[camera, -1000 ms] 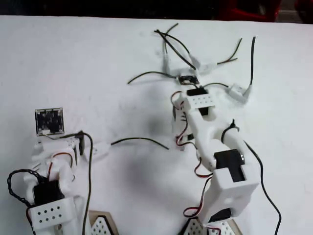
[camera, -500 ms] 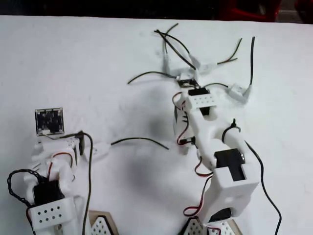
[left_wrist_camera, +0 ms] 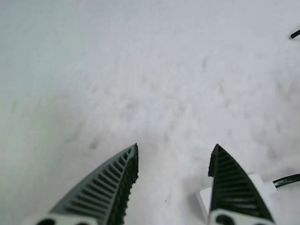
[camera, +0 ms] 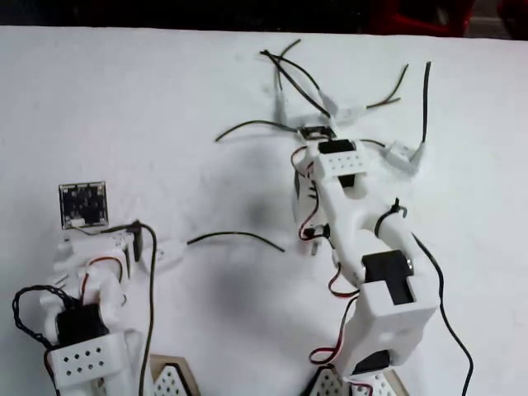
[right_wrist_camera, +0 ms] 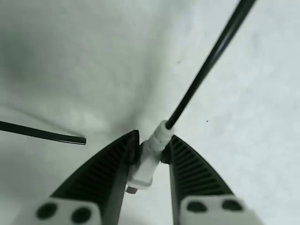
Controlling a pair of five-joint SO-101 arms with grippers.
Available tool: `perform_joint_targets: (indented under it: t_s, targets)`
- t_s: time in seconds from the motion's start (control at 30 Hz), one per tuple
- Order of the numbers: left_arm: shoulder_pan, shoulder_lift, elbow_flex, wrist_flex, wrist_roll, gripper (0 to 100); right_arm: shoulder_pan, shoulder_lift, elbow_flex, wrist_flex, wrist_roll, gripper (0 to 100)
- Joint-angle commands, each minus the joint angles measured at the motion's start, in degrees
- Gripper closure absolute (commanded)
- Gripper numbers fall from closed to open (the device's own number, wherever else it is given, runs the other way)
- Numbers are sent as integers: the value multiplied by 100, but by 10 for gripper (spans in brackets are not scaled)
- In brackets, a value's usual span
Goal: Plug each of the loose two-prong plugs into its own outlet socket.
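Plug [right_wrist_camera: 147, 161], white moulded plastic on thin black cord: we note it pinched between ribbed jaws of the right gripper [right_wrist_camera: 152, 136], toward the table [camera: 124, 99] far edge; left gripper [left_wrist_camera: 176, 147] spread, second plug [left_wrist_camera: 263, 186] just beside

No legible text, labels or numbers anywhere
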Motion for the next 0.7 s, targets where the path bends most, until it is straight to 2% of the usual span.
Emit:
perform_joint_targets:
  t_s: [0.0,0.2,0.37,0.67]
  targets:
    - [-31,-66,-26,-123,35,751,40,-40,-158,57,-9,924]
    - [-31,-66,-26,-123,35,751,40,-40,-132,57,-9,920]
    - [-31,-66,-26,-123,35,751,31,-40,-132,189,-202,867]
    - [-31,-66,-26,-123,35,751,40,-48,-141,163,-211,909]
